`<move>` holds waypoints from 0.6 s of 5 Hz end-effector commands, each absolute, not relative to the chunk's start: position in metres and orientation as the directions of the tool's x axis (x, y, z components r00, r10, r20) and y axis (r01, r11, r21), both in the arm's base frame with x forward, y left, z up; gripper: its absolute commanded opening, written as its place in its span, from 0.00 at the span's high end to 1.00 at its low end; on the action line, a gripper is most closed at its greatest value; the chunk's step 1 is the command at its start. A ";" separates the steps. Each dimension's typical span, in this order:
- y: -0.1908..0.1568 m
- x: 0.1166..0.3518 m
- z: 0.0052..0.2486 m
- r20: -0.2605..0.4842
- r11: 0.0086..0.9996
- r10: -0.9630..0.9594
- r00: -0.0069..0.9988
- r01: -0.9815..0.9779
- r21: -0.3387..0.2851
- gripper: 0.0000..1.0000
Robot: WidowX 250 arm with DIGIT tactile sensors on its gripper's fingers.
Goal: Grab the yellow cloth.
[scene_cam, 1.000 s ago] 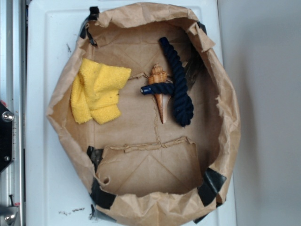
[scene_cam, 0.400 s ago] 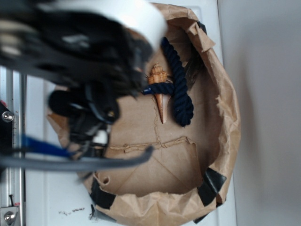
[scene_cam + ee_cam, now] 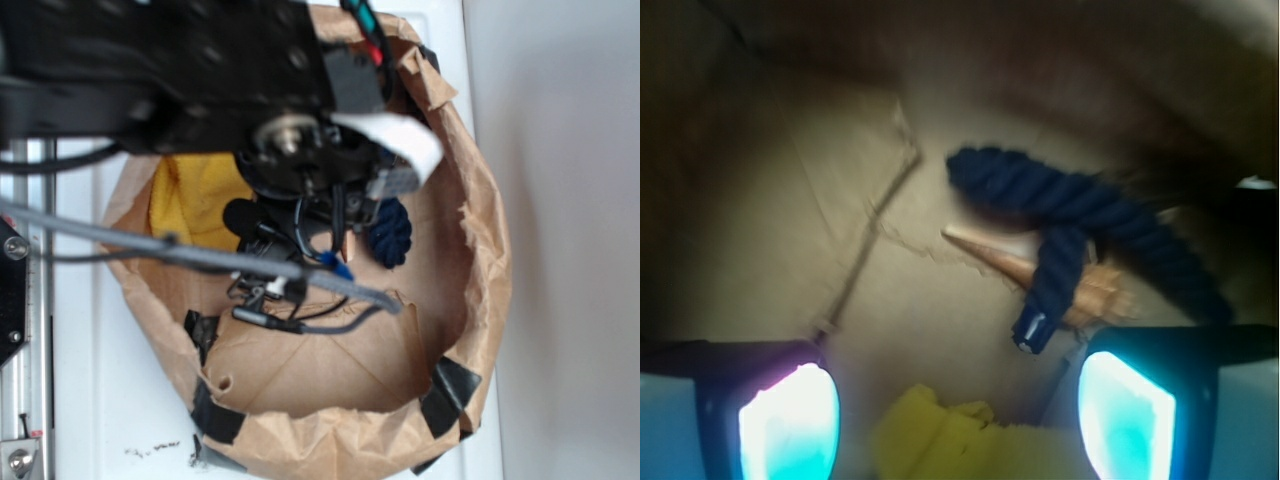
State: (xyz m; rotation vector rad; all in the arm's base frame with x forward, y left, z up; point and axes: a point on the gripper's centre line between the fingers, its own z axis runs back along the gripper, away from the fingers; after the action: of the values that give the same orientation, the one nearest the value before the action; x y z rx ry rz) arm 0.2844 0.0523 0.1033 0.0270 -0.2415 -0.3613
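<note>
Two views show the same moment from above and from the wrist. Seen from the exterior camera, the black robot arm (image 3: 180, 70) reaches in from the upper left of the frame and covers much of a brown paper bag (image 3: 470, 260) that lies spread open, its rim rolled up and patched with black tape (image 3: 450, 390), on a white table (image 3: 80, 400). Cables run from the arm across the left half of the bag. Just a part of the yellow cloth (image 3: 190, 200) shows at left centre of the frame, lying on the bag's floor below the arm's body and partly hidden by it. To the right of the arm's lower parts, the rounded end of a dark blue rope (image 3: 392, 240) peeks out. In the wrist view the claw (image 3: 958, 415) is released, its two fingers (image 3: 790, 420) standing wide apart at the lower left and lower right corners, with nothing between them but air. The yellow cloth (image 3: 950, 445) sits at the bottom centre of that frame, between the fingers in the picture and touching neither. Above it, right of centre, the dark blue rope (image 3: 1080, 215) lies curved over a slim brown cone-shaped shell (image 3: 1030, 270), one rope end crossing the shell.
</note>
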 end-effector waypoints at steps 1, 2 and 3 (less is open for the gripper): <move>0.073 0.263 0.085 0.193 0.924 -0.382 0.904 0.367 0.109 0.00; 0.084 0.261 0.059 0.132 0.918 -0.395 0.909 0.383 0.107 0.00; 0.084 0.255 0.058 0.120 0.905 -0.422 0.899 0.409 0.116 0.00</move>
State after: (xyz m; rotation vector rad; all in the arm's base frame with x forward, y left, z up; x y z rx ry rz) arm 0.2518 0.0829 0.0444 0.0631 -0.1046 -0.4331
